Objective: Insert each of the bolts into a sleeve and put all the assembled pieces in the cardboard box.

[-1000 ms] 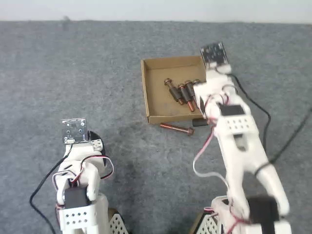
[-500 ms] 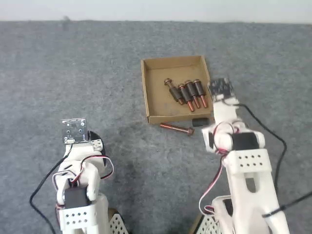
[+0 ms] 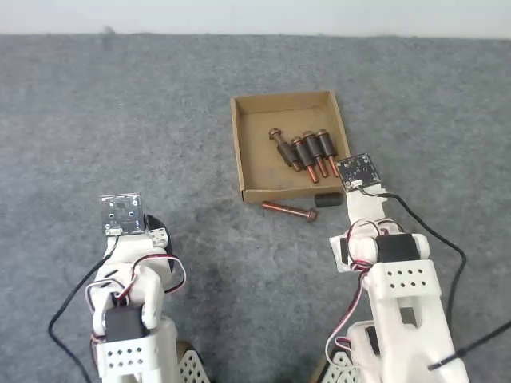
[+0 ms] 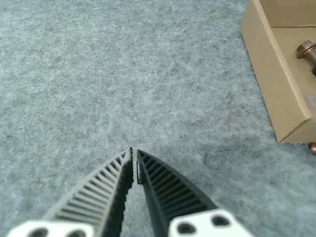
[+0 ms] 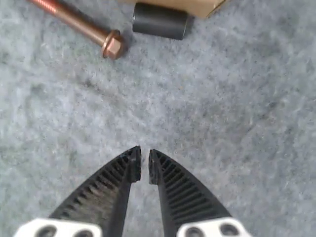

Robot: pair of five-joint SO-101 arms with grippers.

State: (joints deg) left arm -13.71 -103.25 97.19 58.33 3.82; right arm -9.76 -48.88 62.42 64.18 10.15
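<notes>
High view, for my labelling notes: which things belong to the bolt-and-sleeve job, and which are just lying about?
Job: cardboard box; four assembled pieces inside it; loose bolt and loose sleeve, both outside the box.
Not the job: grey carpet; pale strip along its far edge.

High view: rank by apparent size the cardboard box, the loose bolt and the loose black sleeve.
1. cardboard box
2. loose bolt
3. loose sleeve
All lie at similar depth, so the order is safe.
</notes>
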